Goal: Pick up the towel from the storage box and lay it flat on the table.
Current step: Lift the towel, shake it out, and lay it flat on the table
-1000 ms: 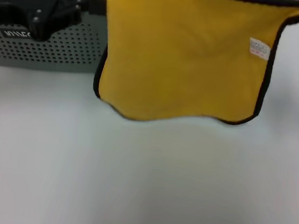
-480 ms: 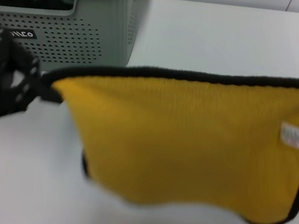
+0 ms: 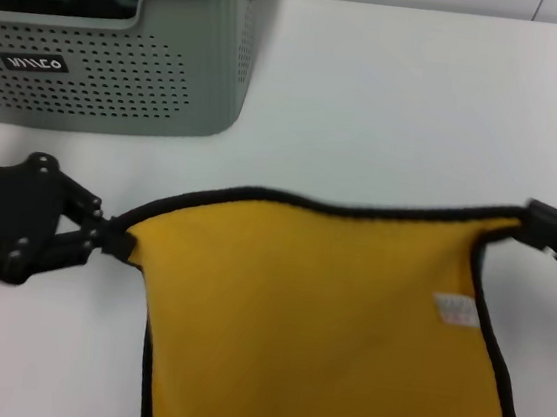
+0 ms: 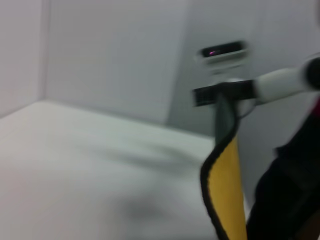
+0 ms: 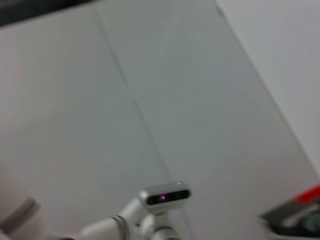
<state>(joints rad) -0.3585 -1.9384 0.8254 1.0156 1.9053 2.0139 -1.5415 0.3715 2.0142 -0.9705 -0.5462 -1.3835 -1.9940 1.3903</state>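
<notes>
Two pincers hold your towel [image 3: 326, 325] taut above the tabletop [image 3: 391, 101]: left pincer [image 3: 114, 242] clenched on one corner, right pincer [image 3: 528, 225] on the other. Soft mustard cloth, black stitched edging. Perforated grey-green storage box [image 3: 122, 80] sits behind.

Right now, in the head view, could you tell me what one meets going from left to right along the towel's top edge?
Left tool pinching one corner → towel, yellow face showing → its small white label → right tool at the other corner.
</notes>
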